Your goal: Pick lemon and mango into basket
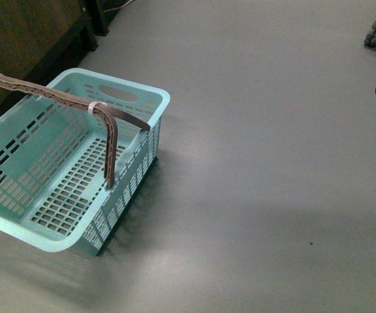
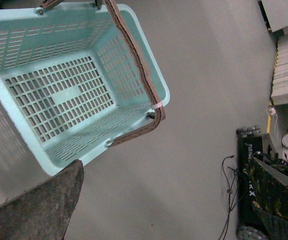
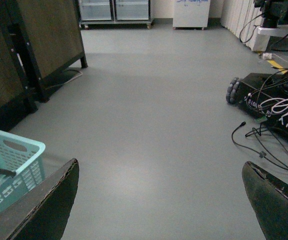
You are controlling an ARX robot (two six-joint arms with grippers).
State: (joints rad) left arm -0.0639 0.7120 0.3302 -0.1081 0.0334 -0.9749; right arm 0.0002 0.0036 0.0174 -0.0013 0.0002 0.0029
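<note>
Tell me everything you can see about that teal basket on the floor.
The basket is light teal plastic and rectangular, with slotted walls and floor and an oval grip hole in one end wall. Its brown-grey handle stands raised across the open top, with pale ties around it. The basket sits upright on the grey floor. It is empty, and nothing else is seen touching it.

We see a smooth grey floor [image 1: 273, 163] catching soft light. A dark wooden cabinet [image 3: 49, 35] stands at far left, glass-fronted units [image 3: 115, 10] line the far wall, black cables [image 3: 259, 153] trail right.
</note>
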